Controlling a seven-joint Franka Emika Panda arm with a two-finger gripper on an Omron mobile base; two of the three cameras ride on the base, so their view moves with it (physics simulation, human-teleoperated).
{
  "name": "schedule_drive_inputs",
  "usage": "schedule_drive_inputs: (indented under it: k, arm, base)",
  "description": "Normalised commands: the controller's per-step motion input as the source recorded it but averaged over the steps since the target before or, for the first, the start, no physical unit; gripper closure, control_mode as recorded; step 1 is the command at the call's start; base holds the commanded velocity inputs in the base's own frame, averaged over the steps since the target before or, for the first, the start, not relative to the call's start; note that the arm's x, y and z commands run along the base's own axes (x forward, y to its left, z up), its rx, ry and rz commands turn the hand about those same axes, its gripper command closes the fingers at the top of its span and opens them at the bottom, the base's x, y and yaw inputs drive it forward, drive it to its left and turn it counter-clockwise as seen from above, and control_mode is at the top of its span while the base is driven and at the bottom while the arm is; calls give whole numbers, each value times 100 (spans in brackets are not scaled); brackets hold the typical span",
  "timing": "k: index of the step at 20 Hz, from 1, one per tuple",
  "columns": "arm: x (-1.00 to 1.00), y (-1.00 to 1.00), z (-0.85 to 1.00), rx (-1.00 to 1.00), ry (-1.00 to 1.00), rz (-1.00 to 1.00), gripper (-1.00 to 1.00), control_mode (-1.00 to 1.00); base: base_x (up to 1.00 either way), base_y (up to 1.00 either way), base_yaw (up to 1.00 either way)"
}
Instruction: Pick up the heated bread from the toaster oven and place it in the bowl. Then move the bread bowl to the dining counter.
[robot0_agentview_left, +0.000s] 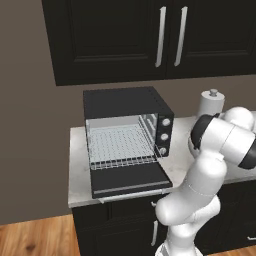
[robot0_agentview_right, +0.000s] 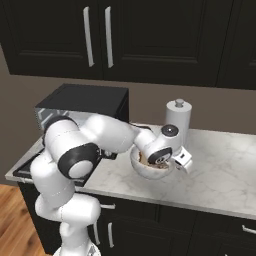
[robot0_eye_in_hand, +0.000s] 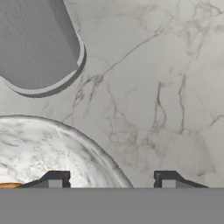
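Left base view: black toaster oven (robot0_agentview_left: 127, 135) on the marbled counter (robot0_agentview_left: 79, 165), door (robot0_agentview_left: 131, 180) dropped flat in front, silver wire rack (robot0_agentview_left: 120, 146) bare; three round knobs (robot0_agentview_left: 163, 136) down its right side; paper towel roll (robot0_agentview_left: 212, 104) standing behind the white arm (robot0_agentview_left: 210, 165); dark wall cabinets (robot0_agentview_left: 150, 35) above.

Right base view: arm bent low across the counter, hand down at the bowl (robot0_agentview_right: 150, 169); bowl sitting on the marbled top between the toaster oven (robot0_agentview_right: 82, 107) and the paper towel roll (robot0_agentview_right: 178, 120), just in front of the roll; a bit of brown, the heated bread (robot0_agentview_right: 145, 160), showing inside the bowl under the wrist; gripper (robot0_agentview_right: 181, 163) poking out past the bowl's right rim.

Hand view: gripper (robot0_eye_in_hand: 113, 180) with its two dark tips apart, nothing between them; left tip over the bowl (robot0_eye_in_hand: 48, 148), right tip over bare counter (robot0_eye_in_hand: 166, 87), bowl rim running between them; thin orange-brown edge of bread (robot0_eye_in_hand: 9, 185) beside the left tip, at the bottom left; foot of the paper towel roll (robot0_eye_in_hand: 37, 43) at the top left.
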Motion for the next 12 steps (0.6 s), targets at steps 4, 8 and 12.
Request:
schedule_drive_inputs:
  k: [4, 8, 12]
  arm:
    - [0, 0, 0, 0, 0, 0, 100, -100]
    - [-9, 0, 1, 0, 0, 0, 100, -100]
    - [-20, 0, 11, 0, -2, 0, 100, -100]
  base:
    - [0, 0, 0]
    - [0, 0, 0]
    - [0, 0, 0]
